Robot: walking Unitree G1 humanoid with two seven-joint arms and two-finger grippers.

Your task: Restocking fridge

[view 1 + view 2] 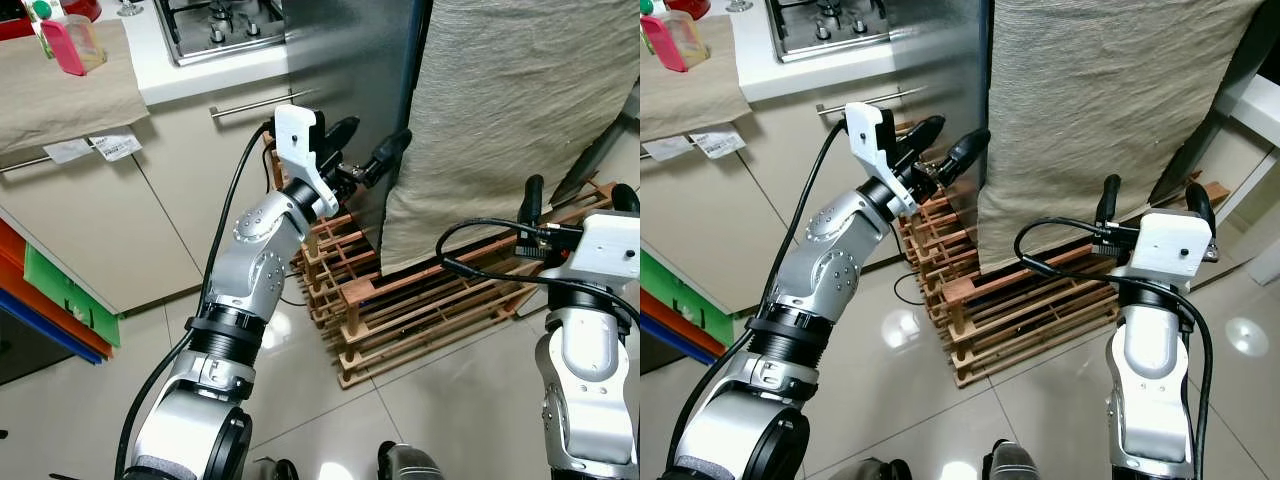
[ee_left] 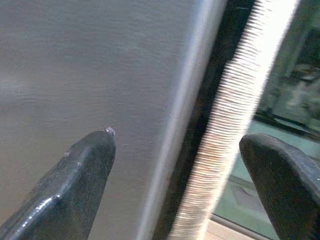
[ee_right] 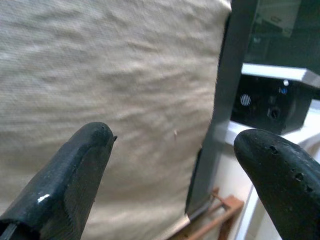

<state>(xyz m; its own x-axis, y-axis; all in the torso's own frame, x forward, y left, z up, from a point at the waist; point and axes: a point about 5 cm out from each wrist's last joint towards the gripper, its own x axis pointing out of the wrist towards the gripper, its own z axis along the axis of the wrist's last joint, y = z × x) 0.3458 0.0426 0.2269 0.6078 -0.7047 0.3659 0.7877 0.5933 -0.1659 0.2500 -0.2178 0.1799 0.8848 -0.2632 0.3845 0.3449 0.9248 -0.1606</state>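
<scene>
1. Glossy pale floor tiles (image 1: pixel 440 400) reflect ceiling lights in a home kitchen, where beige cabinets (image 1: pixel 120 230) with a bar handle (image 1: pixel 255 103) sit beneath a white counter (image 1: pixel 165 70) holding a steel gas hob (image 1: pixel 222 28).
2. At the counter's far left, a pink translucent container (image 1: pixel 70 45) stands on a beige cloth (image 1: pixel 60 90) that bears paper tags.
3. Beside the cabinets rises the fridge (image 1: pixel 350 70), its brushed grey metal side smooth and matte; a coarse woven linen cloth (image 1: pixel 510 120) drapes over its front.
4. A slatted wooden rack (image 1: pixel 420 300) lies on the floor at the fridge's foot.
5. The left gripper (image 1: pixel 365 152), raised on a silver arm, reaches toward the fridge's edge near the draped cloth; its black fingers are spread apart and hold nothing.
6. The left wrist view shows the grey panel, a dark gap and a ribbed pale strip between the fingers.
7. The right gripper (image 1: pixel 1152 205) points at the linen cloth, fingers wide apart and empty.
</scene>
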